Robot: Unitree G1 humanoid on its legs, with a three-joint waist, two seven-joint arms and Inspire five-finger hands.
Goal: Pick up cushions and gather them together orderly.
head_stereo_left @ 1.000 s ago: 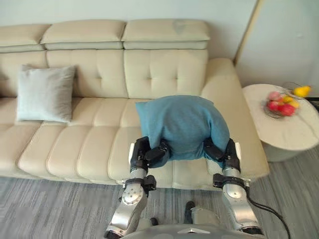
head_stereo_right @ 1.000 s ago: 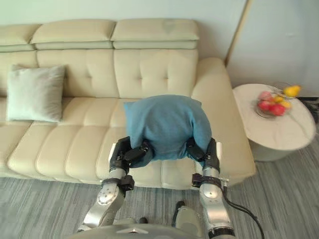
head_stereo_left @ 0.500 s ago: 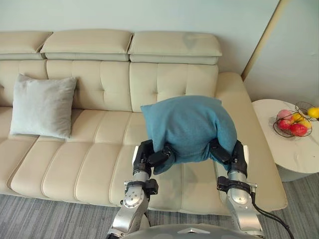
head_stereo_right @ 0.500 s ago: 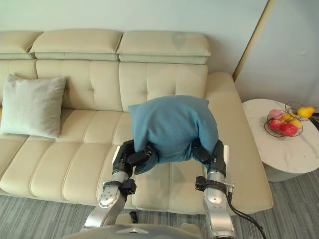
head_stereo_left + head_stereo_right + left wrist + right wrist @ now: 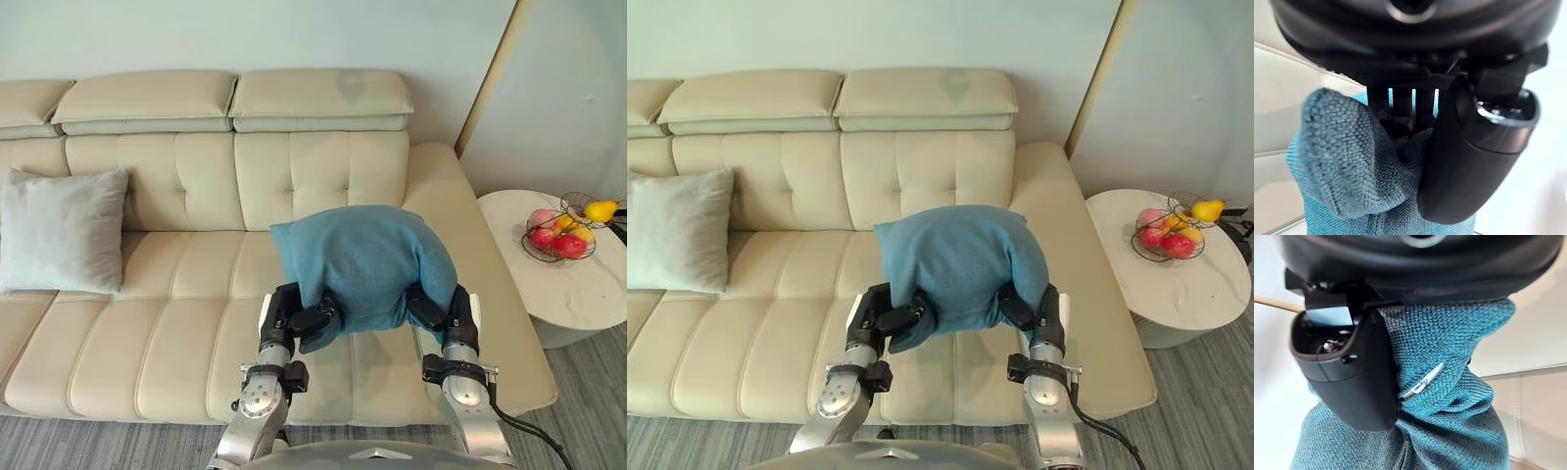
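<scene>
My L hand and R hand are both up in front of me, each clamped on a lower corner of the blue cushion. In the L wrist view my thumb and fingers pinch a bunched fold of the blue weave btwn them. In the R wrist view my thumb presses into the fabric, which wraps round beside it, w/ a thin pale strip showing in the crease.

The cushion sits btwn my two hands, puffed up above them, over the sofa's R-end seat, near the R armrest. Can't tell if its underside touches the seat.

Further back and to the L, a grey cushion stands upright on the seat, leaning on the backrest toward the sofa's L end, well apart from the blue one.

Off the sofa's R end is a round pale side table, w/ fruit in a wire bowl near the table's far edge.
</scene>
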